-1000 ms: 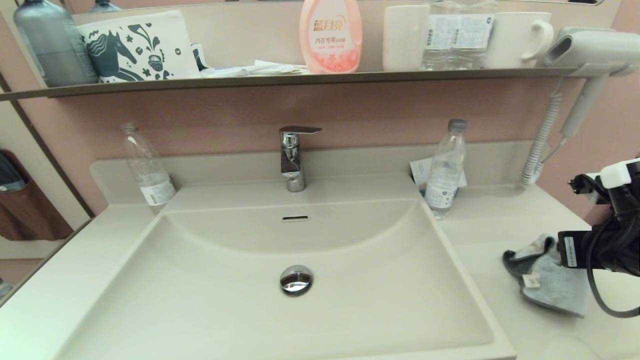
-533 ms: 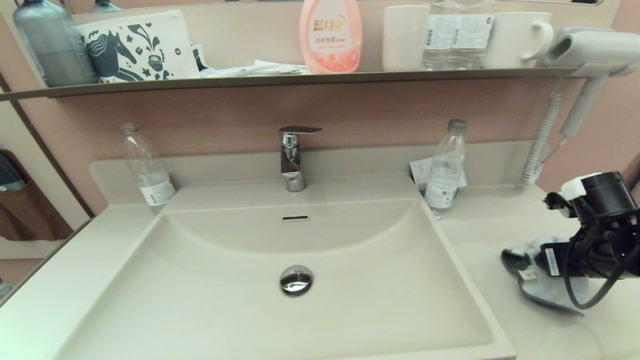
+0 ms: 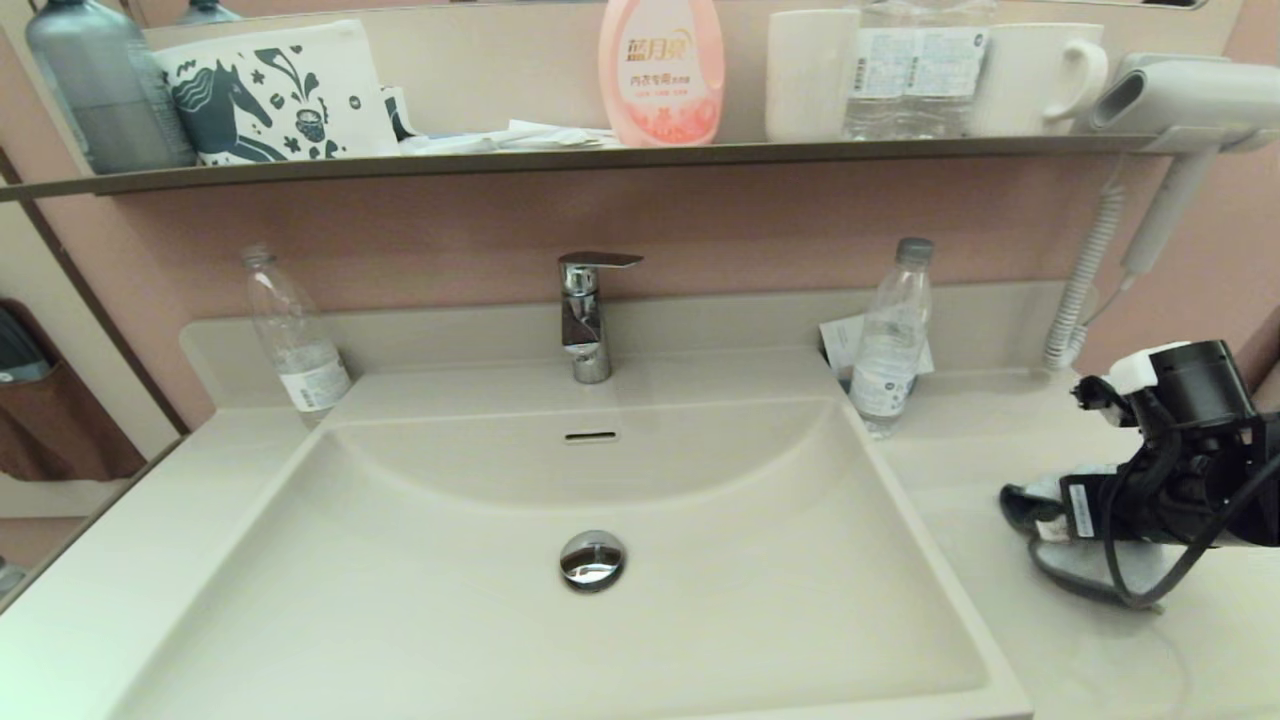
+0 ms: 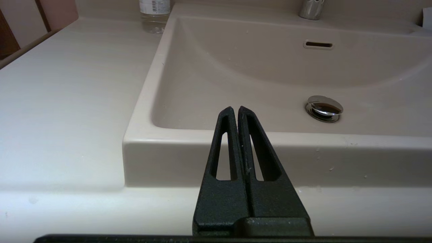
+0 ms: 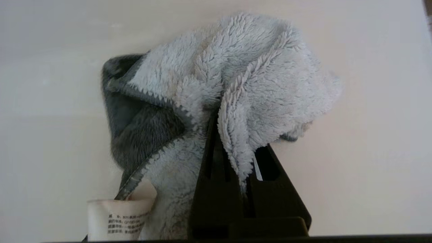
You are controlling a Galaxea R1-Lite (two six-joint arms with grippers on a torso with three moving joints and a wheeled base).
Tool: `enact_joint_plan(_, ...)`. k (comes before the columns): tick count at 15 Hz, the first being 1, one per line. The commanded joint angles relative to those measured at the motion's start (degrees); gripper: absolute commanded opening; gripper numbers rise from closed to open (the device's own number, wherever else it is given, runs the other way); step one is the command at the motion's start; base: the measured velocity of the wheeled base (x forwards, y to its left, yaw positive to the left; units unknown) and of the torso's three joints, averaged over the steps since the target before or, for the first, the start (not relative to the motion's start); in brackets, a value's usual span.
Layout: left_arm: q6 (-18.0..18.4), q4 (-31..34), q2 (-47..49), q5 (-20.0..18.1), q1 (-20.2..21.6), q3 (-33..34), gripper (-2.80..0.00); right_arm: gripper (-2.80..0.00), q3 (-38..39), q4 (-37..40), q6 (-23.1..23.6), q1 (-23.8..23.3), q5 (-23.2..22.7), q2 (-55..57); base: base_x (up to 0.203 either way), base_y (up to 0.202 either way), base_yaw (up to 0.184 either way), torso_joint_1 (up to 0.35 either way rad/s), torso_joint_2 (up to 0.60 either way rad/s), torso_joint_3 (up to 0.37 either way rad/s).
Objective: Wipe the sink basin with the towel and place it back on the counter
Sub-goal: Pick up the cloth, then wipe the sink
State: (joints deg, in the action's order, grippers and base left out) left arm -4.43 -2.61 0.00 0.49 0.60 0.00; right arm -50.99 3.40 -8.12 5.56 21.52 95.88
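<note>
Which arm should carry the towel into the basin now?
Right. The right end effector is already shut on the towel, over the counter beside the sink basin. The left end effector is shut and empty at the basin's front edge.

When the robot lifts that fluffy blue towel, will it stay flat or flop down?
Probably flop: the towel already bunches into soft folds where the right gripper has its jaws shut on it. It looks light, being thin fluffy cloth. It seems unlikely to slip, since its fuzzy pile is pinched tight. The left gripper waits by the sink basin.
</note>
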Motion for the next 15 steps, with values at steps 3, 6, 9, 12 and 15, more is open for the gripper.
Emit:
enact_joint_plan(3, -0.06, -0.03, 0.09, 0.04, 0.02, 0.00, -2.80, -2.80, -4.63, 9.46, -3.12, 0.36, -4.81, -8.01, 0.000, 0.000, 0.000, 0.000, 0.00, 0.000)
enact_joint_plan(6, -0.06, 0.06, 0.09, 0.04, 0.02, 0.00, -2.80, -2.80, -19.24, 23.69, -12.39, 4.39, -11.42, -11.63, 0.000, 0.000, 0.000, 0.000, 0.00, 0.000)
enact_joint_plan(9, -0.06, -0.03, 0.09, 0.04, 0.02, 0.00, -2.80, -2.80, -31.02, 33.36, -25.22, 18.72, -16.95, -11.48, 0.000, 0.000, 0.000, 0.000, 0.00, 0.000)
enact_joint_plan(12, -0.06, -0.03, 0.09, 0.04, 0.02, 0.00, -2.80, -2.80, -37.10, 36.19, -32.88, 28.54, -19.02, -6.31, 0.000, 0.000, 0.000, 0.000, 0.00, 0.000)
enact_joint_plan(15, -0.06, -0.03, 0.09, 0.04, 0.02, 0.00, -2.80, -2.80, -37.76, 36.50, -33.17, 32.44, -19.12, -1.70, 0.000, 0.000, 0.000, 0.000, 0.00, 0.000)
